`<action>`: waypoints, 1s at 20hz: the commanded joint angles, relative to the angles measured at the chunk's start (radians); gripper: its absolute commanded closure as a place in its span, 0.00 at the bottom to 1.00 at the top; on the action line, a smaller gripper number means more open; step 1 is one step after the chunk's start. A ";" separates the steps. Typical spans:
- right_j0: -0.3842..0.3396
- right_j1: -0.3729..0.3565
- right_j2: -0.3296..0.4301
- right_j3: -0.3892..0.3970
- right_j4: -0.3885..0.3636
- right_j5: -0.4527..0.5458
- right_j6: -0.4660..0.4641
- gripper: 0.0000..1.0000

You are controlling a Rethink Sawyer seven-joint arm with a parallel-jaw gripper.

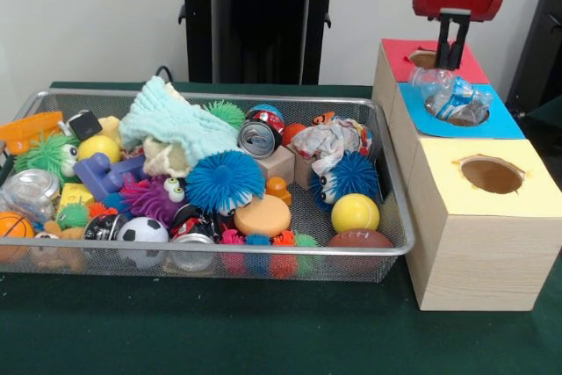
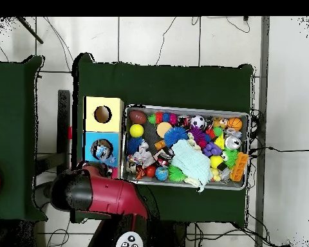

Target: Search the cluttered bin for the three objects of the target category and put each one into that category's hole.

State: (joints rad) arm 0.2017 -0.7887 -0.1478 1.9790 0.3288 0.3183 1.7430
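Nearest my front camera is the bare green surface (image 1: 263, 331), then the front rim of the wire bin (image 1: 219, 252), with a brown football (image 1: 360, 239) and a soccer ball (image 1: 142, 230) near it, and a yellow ball behind the football. The bin is full but for some bare patches, and many things lie half buried; a crushed can (image 1: 260, 139) rests on a wooden block near the middle, beside a crumpled wrapper (image 1: 329, 142).

At the right edge of the surface stands the wooden box (image 1: 474, 234), with yellow, blue and red tops. A crumpled plastic bottle (image 1: 452, 98) sits in the blue hole (image 1: 465, 114), jammed across the opening rather than fallen through, I judge. My claw (image 1: 452, 41) hangs just above it, over the red and blue tops; it is closed. From overhead the arm (image 2: 99, 196) covers the red end.
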 commanded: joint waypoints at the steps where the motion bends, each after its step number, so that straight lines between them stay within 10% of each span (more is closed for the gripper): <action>1: 0.004 0.050 0.025 -0.001 0.036 -0.069 0.251 1.00; 20: 0.057 0.007 -0.033 -0.042 0.081 0.046 0.296 1.00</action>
State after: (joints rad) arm 0.2920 -0.7544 -0.1822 1.9752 0.3592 0.3092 1.7993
